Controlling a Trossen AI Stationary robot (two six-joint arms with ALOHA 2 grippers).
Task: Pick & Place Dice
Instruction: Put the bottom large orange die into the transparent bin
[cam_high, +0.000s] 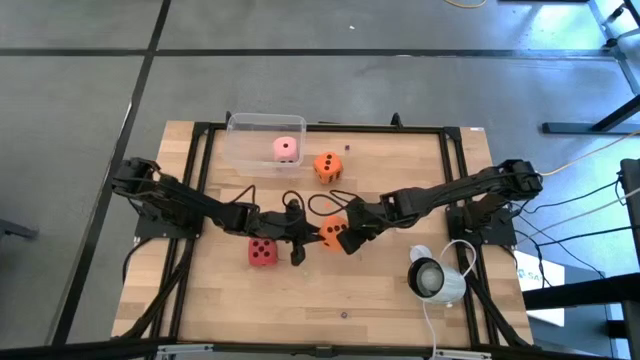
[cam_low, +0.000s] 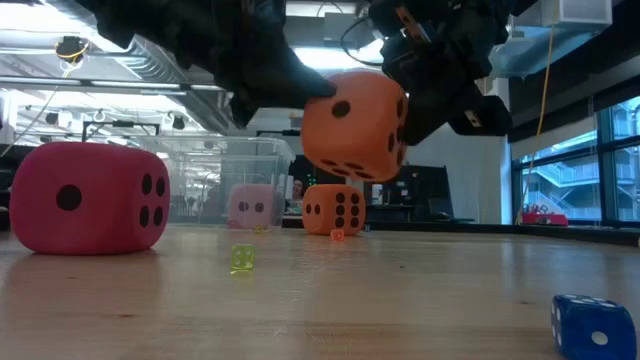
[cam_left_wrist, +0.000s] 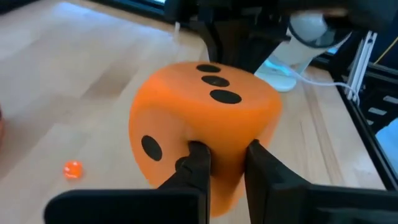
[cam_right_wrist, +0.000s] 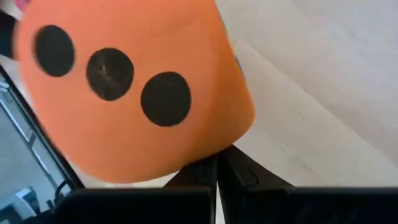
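Both grippers meet at 1 orange die (cam_low: 352, 125), held clear above the table: left gripper (cam_left_wrist: 224, 163) pinches its soft edge, right gripper (cam_right_wrist: 217, 169) pressed shut on its corner.

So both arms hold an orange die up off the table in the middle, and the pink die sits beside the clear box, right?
Not quite. The high view shows the pink die inside the clear box, not beside it. The rest holds: left gripper and right gripper pinch the raised orange die.
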